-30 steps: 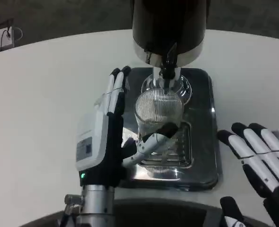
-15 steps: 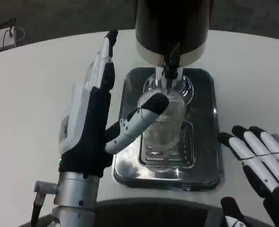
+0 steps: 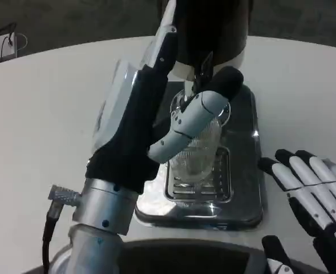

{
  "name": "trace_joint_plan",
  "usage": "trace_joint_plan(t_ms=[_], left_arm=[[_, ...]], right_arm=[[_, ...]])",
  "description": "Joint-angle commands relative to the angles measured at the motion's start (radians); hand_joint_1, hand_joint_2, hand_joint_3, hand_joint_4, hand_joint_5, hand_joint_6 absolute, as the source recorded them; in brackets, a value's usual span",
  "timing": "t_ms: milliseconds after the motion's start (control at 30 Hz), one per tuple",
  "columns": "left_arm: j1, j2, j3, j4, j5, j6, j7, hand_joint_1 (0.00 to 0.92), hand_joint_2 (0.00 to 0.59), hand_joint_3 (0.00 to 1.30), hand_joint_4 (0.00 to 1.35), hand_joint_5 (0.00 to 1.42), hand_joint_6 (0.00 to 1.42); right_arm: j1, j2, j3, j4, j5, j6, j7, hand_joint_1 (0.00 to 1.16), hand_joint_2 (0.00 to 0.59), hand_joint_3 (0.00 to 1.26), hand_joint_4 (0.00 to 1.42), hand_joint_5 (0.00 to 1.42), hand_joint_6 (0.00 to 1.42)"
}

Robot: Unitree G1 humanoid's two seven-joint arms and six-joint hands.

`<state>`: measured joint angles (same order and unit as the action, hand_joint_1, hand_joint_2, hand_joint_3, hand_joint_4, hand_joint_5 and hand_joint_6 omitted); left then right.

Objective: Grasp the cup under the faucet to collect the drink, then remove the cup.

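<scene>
the cup (image 3: 197, 149) stands on the tray (image 3: 245, 197) under the faucet (image 3: 202, 74). the left robot hand (image 3: 150, 108) covers its left side; whether it grasps, i cannot tell. the right robot hand (image 3: 307, 194) lies released on the bench (image 3: 36, 114), partly cut off.

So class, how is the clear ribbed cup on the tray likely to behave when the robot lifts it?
The cup looks like thin clear plastic, so it is probably light and may flex if squeezed. Its ribbed wall should help grip. It is tall for its base on the slotted tray, so a sideways nudge from the left hand could tip it.
</scene>
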<state>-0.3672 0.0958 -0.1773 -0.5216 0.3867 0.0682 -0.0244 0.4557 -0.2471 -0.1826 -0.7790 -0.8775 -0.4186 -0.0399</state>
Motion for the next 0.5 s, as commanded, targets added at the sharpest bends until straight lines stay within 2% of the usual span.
trace_joint_plan(t_ms=[33, 500], left_arm=[[-0.028, 0.0, 0.008, -0.003, -0.015, 0.01, -0.025, 0.0, 0.149, 0.0, 0.0, 0.0, 0.0], [-0.067, 0.003, -0.045, 0.056, 0.016, 0.035, -0.057, 0.0, 0.145, 0.0, 0.0, 0.0, 0.0]], right_arm=[[0.011, 0.0, 0.006, 0.005, 0.006, 0.0, 0.001, 0.25, 0.545, 0.09, 0.04, 0.04, 0.07], [0.009, -0.001, -0.008, 0.006, 0.013, 0.007, -0.001, 0.25, 0.545, 0.09, 0.04, 0.04, 0.07]])
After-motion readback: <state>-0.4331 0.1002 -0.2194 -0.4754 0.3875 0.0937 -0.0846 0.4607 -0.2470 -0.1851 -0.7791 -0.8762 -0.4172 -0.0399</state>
